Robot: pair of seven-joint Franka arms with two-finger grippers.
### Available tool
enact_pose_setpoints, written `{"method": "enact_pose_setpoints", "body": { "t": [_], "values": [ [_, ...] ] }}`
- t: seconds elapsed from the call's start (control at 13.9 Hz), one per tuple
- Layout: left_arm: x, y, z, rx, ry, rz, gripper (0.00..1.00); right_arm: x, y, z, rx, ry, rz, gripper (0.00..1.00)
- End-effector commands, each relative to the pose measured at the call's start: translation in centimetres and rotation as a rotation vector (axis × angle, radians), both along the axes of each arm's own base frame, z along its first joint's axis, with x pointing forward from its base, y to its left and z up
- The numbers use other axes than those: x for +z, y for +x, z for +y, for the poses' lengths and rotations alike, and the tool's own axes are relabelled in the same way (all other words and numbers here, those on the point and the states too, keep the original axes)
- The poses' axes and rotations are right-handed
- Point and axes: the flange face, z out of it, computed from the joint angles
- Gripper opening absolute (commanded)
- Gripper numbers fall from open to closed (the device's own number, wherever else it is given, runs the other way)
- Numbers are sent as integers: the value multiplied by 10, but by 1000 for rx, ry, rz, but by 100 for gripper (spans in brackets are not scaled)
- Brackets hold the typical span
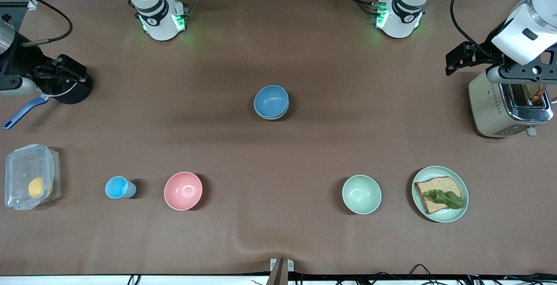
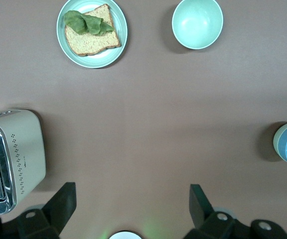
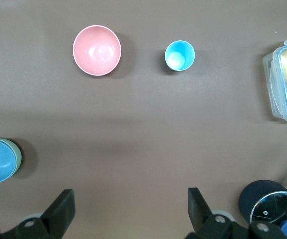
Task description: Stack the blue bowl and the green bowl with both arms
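Brown table (image 1: 278, 58) carries the blue bowl (image 1: 270, 101) nested inside the green bowl (image 1: 278, 116) at its centre. Left end effector (image 2: 131, 201) hangs wide open and empty over the toaster (image 1: 509, 106); right end effector (image 3: 128, 204), likewise spread and empty, waits over a pan (image 1: 26, 111).

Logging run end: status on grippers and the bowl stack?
Left gripper open, empty, over the toaster. Right gripper open, empty, over the pan. Blue bowl nested in green bowl, mid-table. Nothing in the way.
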Motion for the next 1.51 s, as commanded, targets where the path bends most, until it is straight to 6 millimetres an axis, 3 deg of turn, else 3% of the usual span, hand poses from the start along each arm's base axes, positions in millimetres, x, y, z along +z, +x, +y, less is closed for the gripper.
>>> {"method": "enact_pose_setpoints", "body": {
  "t": [0.0, 0.5, 0.72, 1.43],
  "values": [
    [6, 0, 1, -12, -10, 2, 100, 2, 0, 2, -6, 6, -4, 100],
    [6, 7, 32, 2, -15, -16, 100, 4, 1, 2, -8, 6, -15, 100],
    [7, 7, 55, 50, -16, -24, 100, 5, 3, 2, -12, 7, -30, 100],
    [6, 9, 51, 54, -17, -33, 100, 4, 3, 2, -13, 8, -22, 100]
  ]
}}
